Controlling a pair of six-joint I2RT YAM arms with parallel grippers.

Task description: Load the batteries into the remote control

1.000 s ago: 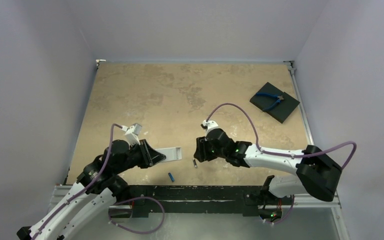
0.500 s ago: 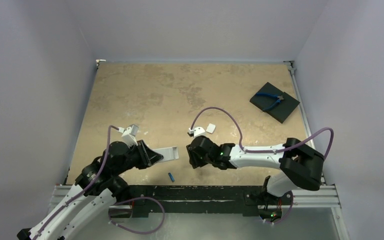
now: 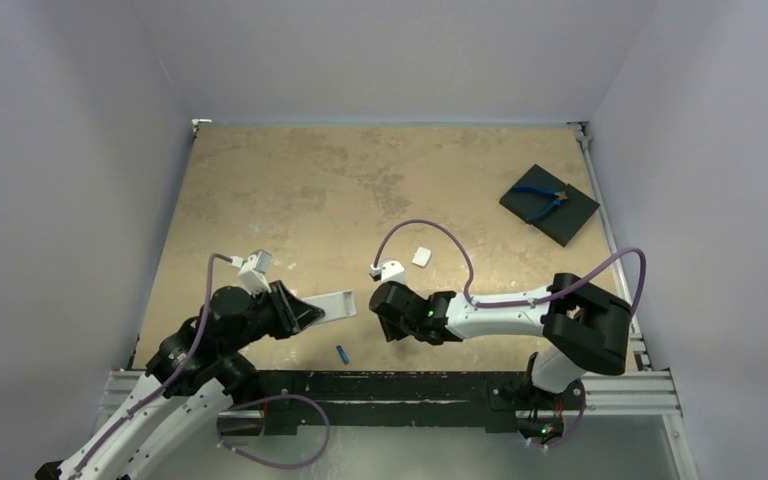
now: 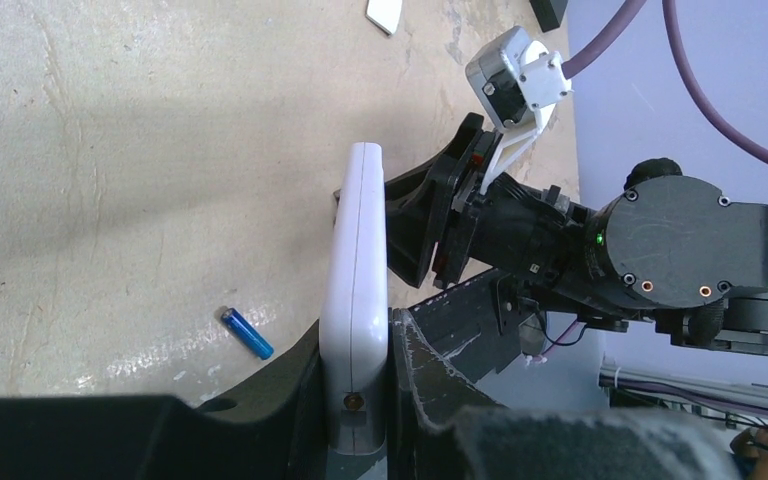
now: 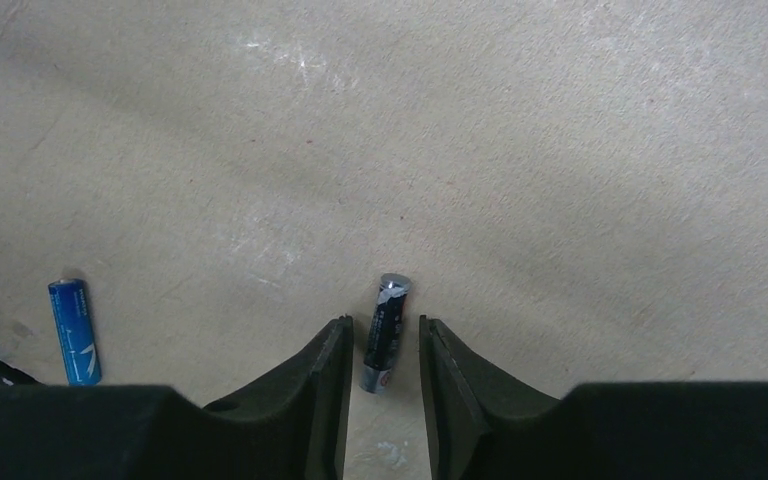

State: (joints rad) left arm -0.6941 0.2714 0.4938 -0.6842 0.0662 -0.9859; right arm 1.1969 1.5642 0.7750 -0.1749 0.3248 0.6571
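neither battery is in yet: the right hand point(image 5: 384, 326) straddles the small dark grey-black cylindrical battery point(image 5: 384, 335), and the left hand point(image 4: 356, 360) holds the white rectangular plastic remote control point(image 4: 354, 250).

closest to the table's near edge lies the bright blue cylindrical battery point(image 5: 72, 331), loose and untouched. just beyond it the right hand stands part open, one finger on either side of the dark battery, which lies flat on the table; no grip shows. towards the left edge, the left hand is clamped on one end of the remote control, held broad face up with its free end towards the right hand. farther in sits a small white plastic piece point(image 3: 421, 256), perhaps the battery cover. by the far right corner a black square pad point(image 3: 570, 222) carries blue-handled pliers point(image 3: 540, 200). both batteries remain to be lifted and seated.
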